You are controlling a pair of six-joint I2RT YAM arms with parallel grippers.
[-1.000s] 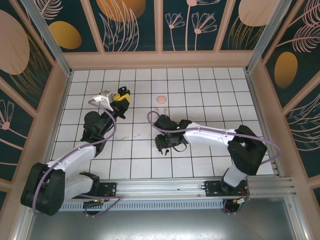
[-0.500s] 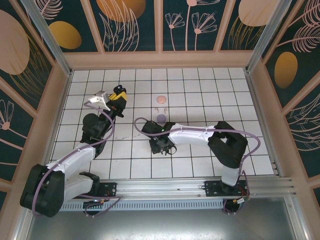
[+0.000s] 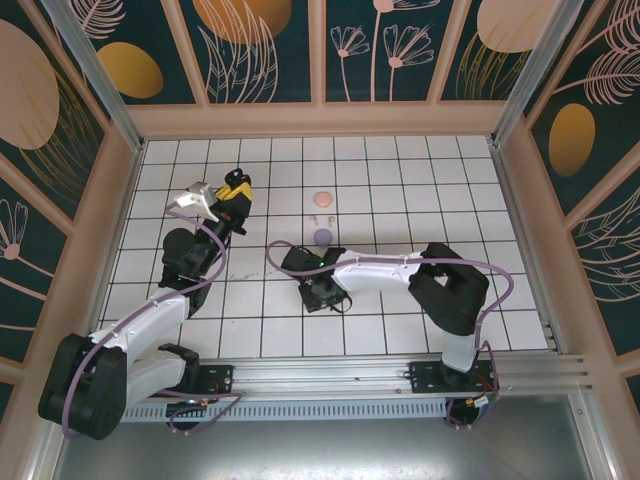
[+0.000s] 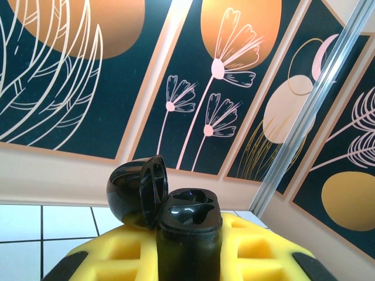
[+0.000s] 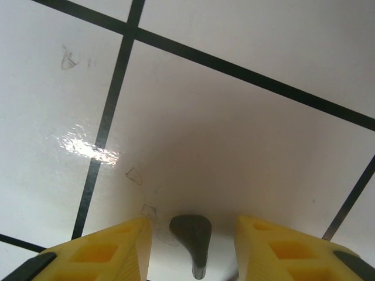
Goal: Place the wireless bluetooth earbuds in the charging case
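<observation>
The job looks to be at an early stage, with the first black pair in hand. The left hand (image 3: 237,190) is raised over the far left part of the bench (image 3: 400,180) and is clamped narrowly on the black case (image 4: 187,231). The case stands upright between the yellow fingers with its lid (image 4: 136,188) swung back. Its two sockets face up, but they are glossy and dark, so I cannot tell whether a bud already sits in one.

The right hand (image 5: 192,237) points straight down at a white tile near the middle of the bench. Its fingers (image 5: 111,252) stand partly apart on either side of a black earbud (image 5: 188,227). The earbud lies flat on the tile with a clear gap on each side, so nothing is gripped yet.

A round pink case (image 3: 321,199) and a lilac case (image 3: 323,236) sit one behind the other on the bench, beyond the right hand. From above they are too small to tell whether they are filled.

As I judge it, this earbud has yet to be pinched, lifted, carried across to the open case and seated. The other colours appear to be untouched work.
</observation>
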